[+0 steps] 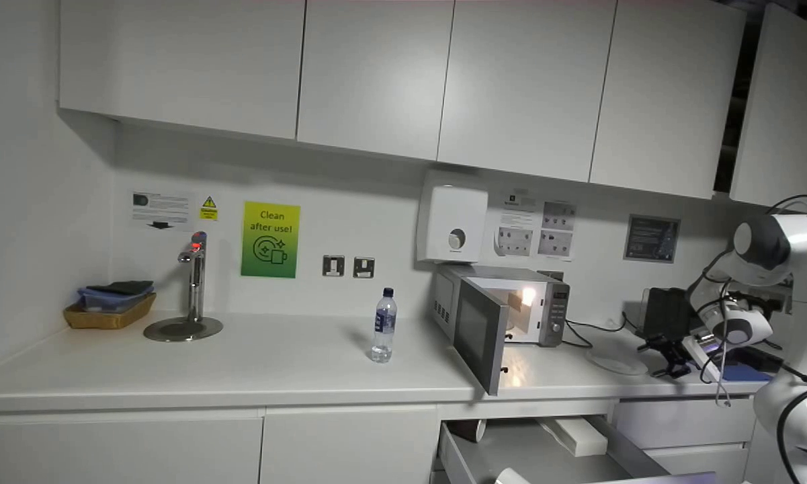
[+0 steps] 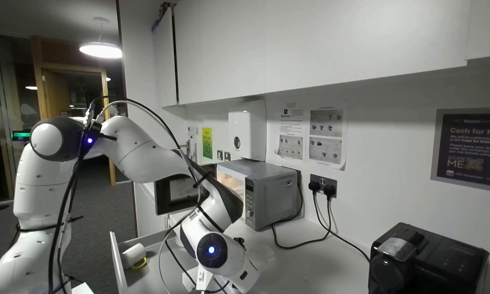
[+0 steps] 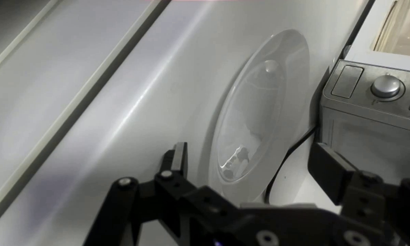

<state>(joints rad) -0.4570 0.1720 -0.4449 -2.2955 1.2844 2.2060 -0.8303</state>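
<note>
My gripper [image 3: 251, 150] is open and holds nothing. In the wrist view, a clear round glass plate [image 3: 259, 99] lies on the white counter beyond and between the fingers, apart from them. The plate also shows in an exterior view [image 1: 616, 361], just beside the gripper [image 1: 647, 360]. The grey microwave [image 1: 556, 319] stands beside the plate with its door [image 1: 478, 329] swung open and its inside lit. It also shows in an exterior view [image 2: 271, 196] and in the wrist view [image 3: 375, 119]. The arm hides the gripper in an exterior view.
An open drawer [image 1: 531, 450] below the counter holds a white mug [image 2: 134, 255] and a white box [image 1: 581, 437]. A water bottle [image 1: 384, 329] stands left of the microwave door. A black coffee machine [image 2: 432, 257], power cables [image 2: 287, 247], a tap [image 1: 196, 282] and a basket [image 1: 111, 316] are also there.
</note>
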